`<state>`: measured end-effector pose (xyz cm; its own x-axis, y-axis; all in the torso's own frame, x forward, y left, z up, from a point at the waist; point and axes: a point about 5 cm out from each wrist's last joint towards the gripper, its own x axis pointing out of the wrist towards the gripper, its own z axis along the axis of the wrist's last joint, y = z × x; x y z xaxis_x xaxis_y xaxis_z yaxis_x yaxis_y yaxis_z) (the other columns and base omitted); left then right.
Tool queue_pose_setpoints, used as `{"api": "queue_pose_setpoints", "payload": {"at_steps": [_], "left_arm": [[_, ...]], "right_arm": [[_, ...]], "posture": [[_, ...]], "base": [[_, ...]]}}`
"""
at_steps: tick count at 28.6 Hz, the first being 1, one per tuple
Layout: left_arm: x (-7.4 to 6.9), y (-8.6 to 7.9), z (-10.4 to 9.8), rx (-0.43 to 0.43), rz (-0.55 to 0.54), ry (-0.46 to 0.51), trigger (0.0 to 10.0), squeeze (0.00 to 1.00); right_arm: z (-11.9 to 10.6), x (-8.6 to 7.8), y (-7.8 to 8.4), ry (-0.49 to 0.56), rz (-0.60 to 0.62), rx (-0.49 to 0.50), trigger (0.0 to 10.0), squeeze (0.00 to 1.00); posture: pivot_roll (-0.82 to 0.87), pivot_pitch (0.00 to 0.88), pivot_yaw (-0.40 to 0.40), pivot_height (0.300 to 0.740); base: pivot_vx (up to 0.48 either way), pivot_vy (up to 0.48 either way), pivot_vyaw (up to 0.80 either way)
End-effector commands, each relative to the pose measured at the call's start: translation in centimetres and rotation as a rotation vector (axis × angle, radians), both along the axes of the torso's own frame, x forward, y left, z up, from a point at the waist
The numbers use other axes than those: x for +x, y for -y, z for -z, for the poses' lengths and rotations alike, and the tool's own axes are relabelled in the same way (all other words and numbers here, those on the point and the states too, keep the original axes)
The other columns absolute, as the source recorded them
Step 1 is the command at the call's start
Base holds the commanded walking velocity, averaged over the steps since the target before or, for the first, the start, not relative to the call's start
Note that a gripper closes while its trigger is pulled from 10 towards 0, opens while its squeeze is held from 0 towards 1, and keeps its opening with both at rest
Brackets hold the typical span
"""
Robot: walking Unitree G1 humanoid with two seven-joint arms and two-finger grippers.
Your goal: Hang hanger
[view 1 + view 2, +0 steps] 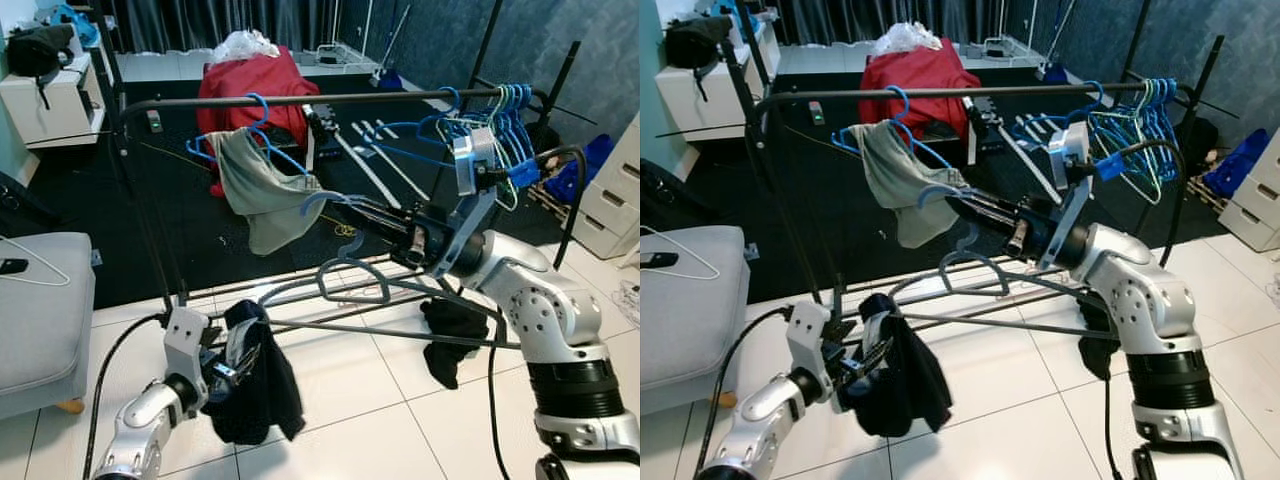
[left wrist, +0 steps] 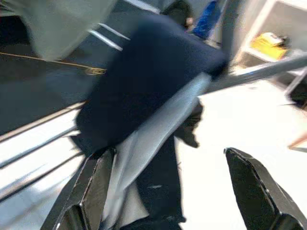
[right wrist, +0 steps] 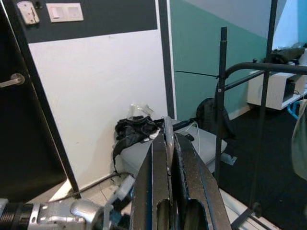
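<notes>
My right gripper [image 1: 340,208] is shut on the hook of a grey-blue hanger [image 1: 355,285], holding it below the rack's top bar [image 1: 330,98]; the hanger's thin neck [image 3: 168,143] is pinched between its fingers. A dark garment [image 1: 255,385] droops from the hanger's left end. My left gripper [image 1: 235,360] is low on the left at that garment. Its fingers [image 2: 96,191] stand wide apart, with part of the cloth [image 2: 153,81] between them. A grey garment [image 1: 255,185] on a blue hanger hangs from the bar.
Several empty blue hangers [image 1: 505,125] bunch at the bar's right end. The rack's lower bars [image 1: 400,335] cross the tiled floor, with a dark cloth [image 1: 450,340] lying there. A grey seat [image 1: 40,310] is on the left, white drawers [image 1: 615,190] on the right, and a red pile [image 1: 255,80] behind.
</notes>
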<state>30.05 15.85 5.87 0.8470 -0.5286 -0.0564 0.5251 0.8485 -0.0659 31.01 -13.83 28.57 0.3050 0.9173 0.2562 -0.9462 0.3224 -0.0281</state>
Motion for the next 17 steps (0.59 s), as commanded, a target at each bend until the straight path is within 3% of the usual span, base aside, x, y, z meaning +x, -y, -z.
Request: {"api": "queue_pose_setpoints", "payload": {"at_steps": [1, 2, 8, 14, 15, 16, 17], "left_arm": [[-0.1, 1.1, 0.4, -0.012, 0.051, -0.021, 10.0, 0.00], [0.1, 2.0, 0.6, -0.017, 0.073, -0.032, 10.0, 0.00], [0.4, 2.6, 0.6, -0.006, 0.085, -0.041, 10.0, 0.00], [0.1, 0.8, 0.3, -0.015, 0.096, -0.038, 10.0, 0.00], [-0.1, 0.3, 0.3, -0.023, 0.105, -0.039, 8.4, 0.00], [-0.1, 0.3, 0.3, -0.023, 0.105, -0.039, 8.4, 0.00], [-0.2, 0.0, 0.4, -0.024, 0.109, -0.043, 3.5, 0.00]], "right_arm": [[-0.8, -0.5, 0.4, 0.031, -0.025, 0.028, 10.0, 0.00], [-0.8, -0.7, 0.5, 0.029, -0.035, 0.026, 10.0, 0.00], [-0.7, -0.9, 0.8, 0.023, -0.057, 0.016, 10.0, 0.00], [-0.6, -1.3, 1.2, 0.010, -0.106, -0.008, 10.0, 0.00], [-0.6, -1.4, 1.3, 0.005, -0.121, -0.009, 10.0, 0.00], [-0.6, -1.4, 1.3, 0.005, -0.121, -0.009, 10.0, 0.00], [-0.5, -1.4, 1.4, 0.002, -0.131, -0.010, 10.0, 0.00]], "posture": [[-0.15, 0.078, -0.063, 0.740], [-0.15, 0.079, -0.063, 0.740], [-0.16, 0.083, -0.062, 0.740], [-0.15, 0.091, -0.065, 0.740], [-0.15, 0.093, -0.065, 0.740], [-0.15, 0.093, -0.065, 0.740], [-0.15, 0.093, -0.067, 0.740]], "base": [[0.000, 0.000, 0.00], [0.000, 0.000, 0.00], [0.000, 0.000, 0.00], [0.000, 0.000, 0.00], [0.000, 0.000, 0.00], [0.000, 0.000, 0.00], [0.000, 0.000, 0.00]]}}
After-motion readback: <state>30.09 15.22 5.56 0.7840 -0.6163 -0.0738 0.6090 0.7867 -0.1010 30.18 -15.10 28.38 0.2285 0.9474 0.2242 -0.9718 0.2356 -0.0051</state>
